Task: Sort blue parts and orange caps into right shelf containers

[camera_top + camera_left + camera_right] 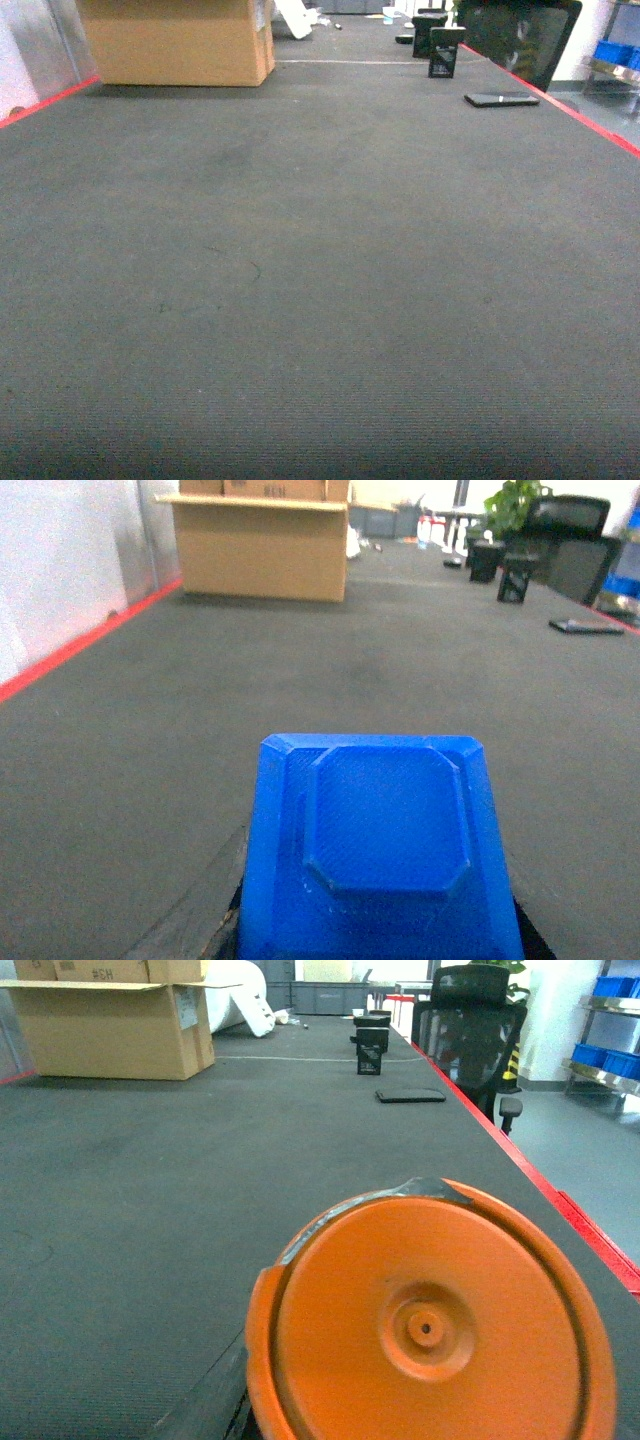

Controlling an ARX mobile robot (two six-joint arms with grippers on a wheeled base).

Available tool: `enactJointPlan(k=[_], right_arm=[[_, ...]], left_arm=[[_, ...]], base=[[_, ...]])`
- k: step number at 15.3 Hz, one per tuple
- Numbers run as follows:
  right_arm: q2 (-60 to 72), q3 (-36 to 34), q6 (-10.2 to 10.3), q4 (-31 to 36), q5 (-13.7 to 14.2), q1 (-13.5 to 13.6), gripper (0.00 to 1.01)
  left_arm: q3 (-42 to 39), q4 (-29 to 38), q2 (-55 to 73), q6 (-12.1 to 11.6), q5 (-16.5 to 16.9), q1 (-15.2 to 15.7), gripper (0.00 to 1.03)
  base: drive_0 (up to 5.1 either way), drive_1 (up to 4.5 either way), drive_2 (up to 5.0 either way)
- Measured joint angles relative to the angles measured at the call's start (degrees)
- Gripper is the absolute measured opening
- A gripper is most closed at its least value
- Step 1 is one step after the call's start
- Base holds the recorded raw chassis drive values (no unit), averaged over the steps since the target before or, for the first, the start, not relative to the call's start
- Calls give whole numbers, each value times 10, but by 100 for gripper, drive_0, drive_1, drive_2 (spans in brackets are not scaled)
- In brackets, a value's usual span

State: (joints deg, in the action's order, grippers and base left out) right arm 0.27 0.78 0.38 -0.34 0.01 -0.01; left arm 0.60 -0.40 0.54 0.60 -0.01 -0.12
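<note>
- Right now your left wrist view is filled at the bottom by a blue part [380,850]: bright blue plastic, squarish with chamfered corners, a raised octagonal panel on its top face, fine textured surface.
- It sits right up against the left wrist camera, above the dark grey worktop [150,730]. Left jaws aren't visible behind it, so you can't tell if they're clamped or released.
- Your right wrist view shows an orange cap [430,1320]: round disc, raised rim, small central boss with a hole. A grey strip edges its upper-left rim.
- Same story on the right: cap fills the lower frame, jaws hidden, grip state can't be read.
- Blue crates [612,988] sit on a metal shelf at the far right, beyond the worktop's red edge, well apart from both parts.
- Head view shows neither gripper, just worktop, a cardboard box [178,40] far left, a black office chair [520,38] far right.
</note>
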Motion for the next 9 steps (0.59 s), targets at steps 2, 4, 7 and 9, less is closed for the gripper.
enactJointPlan(k=[2, 4, 7, 9], right_arm=[[0, 0, 0, -1, 0, 0, 43], [0, 0, 0, 0, 0, 0, 43], [0, 0, 0, 0, 0, 0, 43], [0, 0, 0, 0, 0, 0, 43]], left_arm=[[0, 4, 0, 0, 0, 0, 42], [0, 0, 0, 0, 0, 0, 42], [0, 0, 0, 0, 0, 0, 42], [0, 0, 0, 0, 0, 0, 42]], base=[[0, 0, 0], [0, 0, 0], [0, 0, 0], [0, 0, 0]])
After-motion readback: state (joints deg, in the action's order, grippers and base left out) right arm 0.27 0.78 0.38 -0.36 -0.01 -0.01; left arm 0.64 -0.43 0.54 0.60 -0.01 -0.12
